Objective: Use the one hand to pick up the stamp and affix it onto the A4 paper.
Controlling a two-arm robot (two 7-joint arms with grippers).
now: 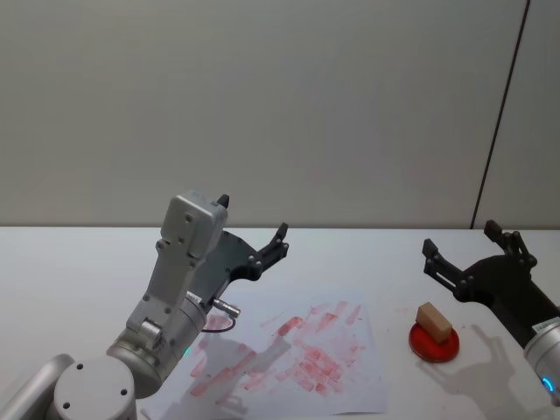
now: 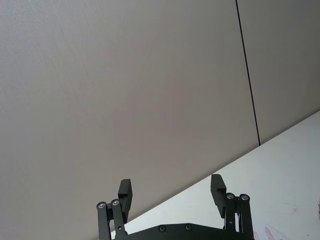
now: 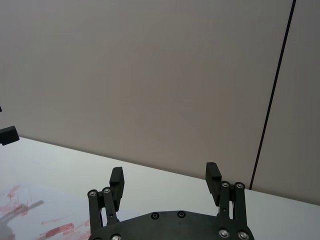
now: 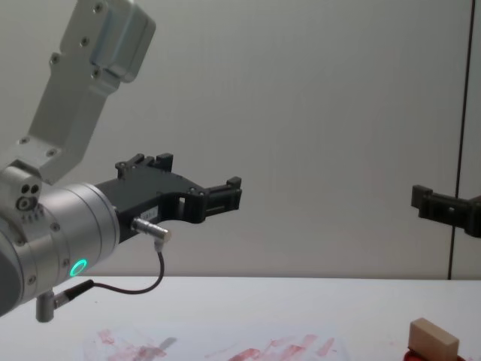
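Observation:
The stamp (image 1: pixel 434 321) (image 4: pixel 434 338), a pale tan wooden block, rests on a round red pad (image 1: pixel 435 345) at the table's right. Left of it lies the A4 paper (image 1: pixel 302 360) (image 4: pixel 225 350) (image 3: pixel 30 220), smeared with red ink. My right gripper (image 1: pixel 465 245) (image 3: pixel 165 179) (image 4: pixel 443 207) hovers open above and just behind the stamp, with nothing between its fingers. Over the paper's far left corner my left gripper (image 1: pixel 254 226) (image 2: pixel 171 192) (image 4: pixel 192 179) hangs in the air, open and empty, on its large silver arm.
The white table (image 1: pixel 79 262) runs back to a plain grey wall (image 1: pixel 262 105). A dark vertical seam (image 1: pixel 499 114) marks the wall at the right. A cable (image 4: pixel 143 287) loops under the left wrist.

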